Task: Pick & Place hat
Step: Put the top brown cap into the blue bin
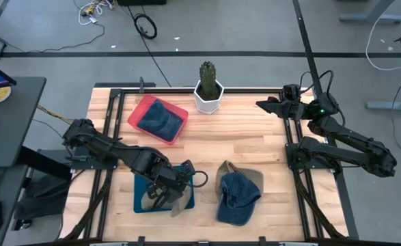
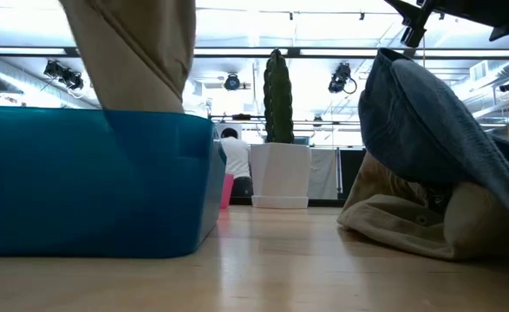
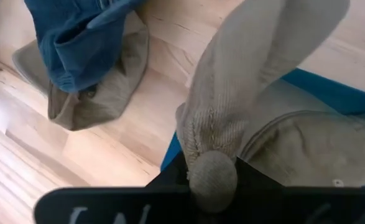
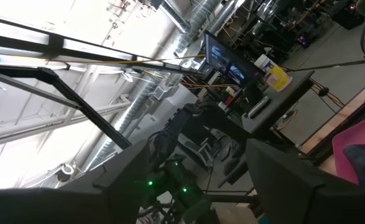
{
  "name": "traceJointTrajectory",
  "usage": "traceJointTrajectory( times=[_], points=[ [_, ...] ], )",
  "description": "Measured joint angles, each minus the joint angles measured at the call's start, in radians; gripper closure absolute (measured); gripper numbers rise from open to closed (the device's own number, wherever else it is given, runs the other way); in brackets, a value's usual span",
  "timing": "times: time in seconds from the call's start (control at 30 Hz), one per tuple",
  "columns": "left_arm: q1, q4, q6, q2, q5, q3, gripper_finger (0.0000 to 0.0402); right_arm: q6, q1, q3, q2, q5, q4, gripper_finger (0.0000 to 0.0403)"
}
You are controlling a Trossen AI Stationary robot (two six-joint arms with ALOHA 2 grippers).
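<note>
A beige corduroy hat [image 3: 257,68] hangs over the blue tray [image 1: 140,203] at the table's near left, with my left gripper [image 1: 173,193] shut on it. In the low view its cloth [image 2: 133,52] hangs above the tray's wall [image 2: 98,182]. A blue denim hat [image 1: 238,198] lies on top of another beige hat [image 1: 251,176] at the near middle. A third blue hat [image 1: 160,117] sits in a red tray [image 1: 137,117] at the far left. My right gripper [image 1: 263,104] stands open and high at the table's far right, touching nothing. My left gripper pinches the beige hat at its top button [image 3: 212,177] and the bunched cloth around it, between its two fingers. The fingers come from above, slanting steeply down. The hat hangs below them, folded lengthwise, and its lower part [image 3: 306,146] rests in the blue tray.
A cactus in a white pot [image 1: 208,92] stands at the far middle edge. Bare wood lies between the two trays and the hat pile. A black frame rail [image 1: 292,147] runs along the right side.
</note>
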Motion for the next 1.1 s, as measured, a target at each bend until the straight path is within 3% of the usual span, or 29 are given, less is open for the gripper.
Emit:
traceJointTrajectory(
  times=[0.93, 1.1],
  points=[
    [0.067, 0.021, 0.03, 0.08, -0.016, -0.002, 0.0387, -0.048, 0.001, 0.0, 0.0, -0.001, -0.027, 0.0135],
    [0.074, 0.073, 0.03, 0.077, -0.027, -0.094, 0.0387, -0.048, 0.001, 0.0, 0.0, -0.002, -0.03, 0.0135]
  ],
)
